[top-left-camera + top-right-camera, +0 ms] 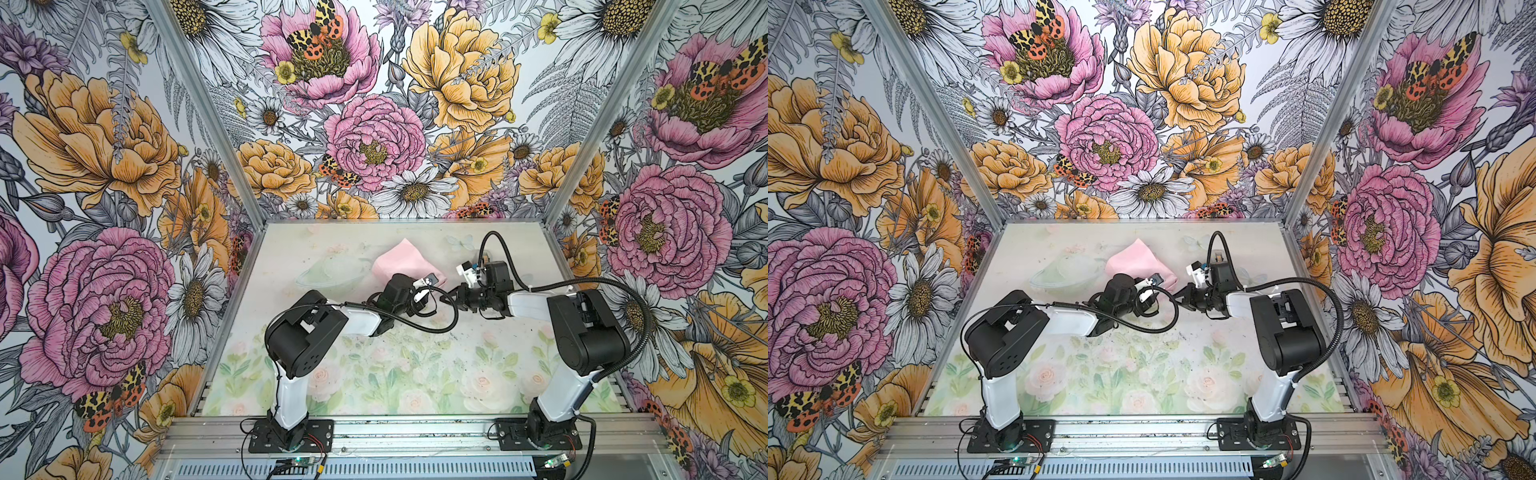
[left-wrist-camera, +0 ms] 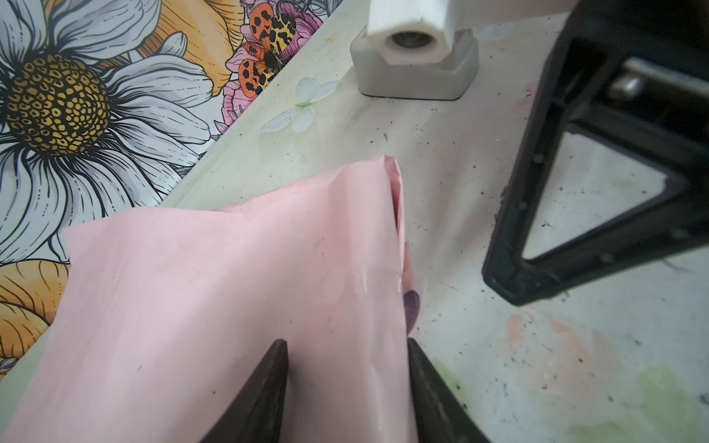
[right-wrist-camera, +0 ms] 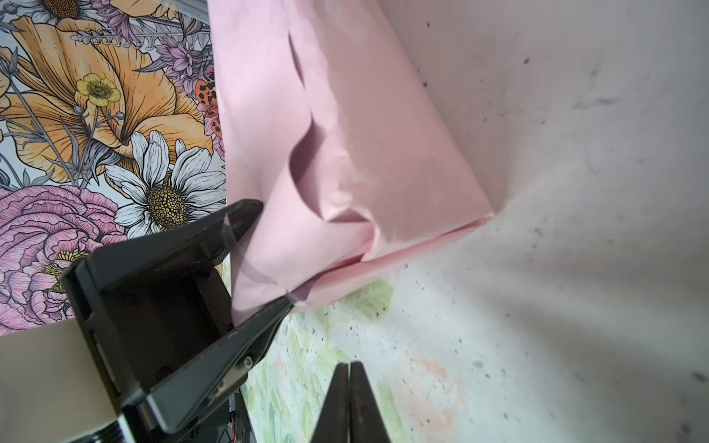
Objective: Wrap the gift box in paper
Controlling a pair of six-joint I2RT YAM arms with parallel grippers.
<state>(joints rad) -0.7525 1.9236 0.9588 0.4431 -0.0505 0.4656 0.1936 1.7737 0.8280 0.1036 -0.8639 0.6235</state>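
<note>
1. The left gripper (image 2: 347, 341) clamps the paper (image 2: 230, 287), its jaws partway apart and pressed against either side of a folded pink bundle on the table (image 1: 332, 374). The fingertips bite near one corner only.
2. Within that grasp, the gift box is out of sight. It is presumably inside the bundle, though no view shows it. A dark purple sliver at the fold edge, just past one fingertip, cannot be identified.
3. Just ahead of the fingertips, the folds gape. The right wrist view shows a loose flap bulging over an open pocket, with no visible seal. If the grip eases, the creased sheet would likely spring open.
4. Just beside the left gripper and clear of the paper, the right gripper (image 3: 350, 364) is clenched with nothing visible between its fingers. Moving in from so close could nudge the bundle or strike the other gripper's fingers.
5. Farther out, well past the bundle's far corner, stands the grey tape dispenser (image 2: 414, 82). If the bundle is lifted or dragged by its corner alone, the paper could tear or the box could slide out.
</note>
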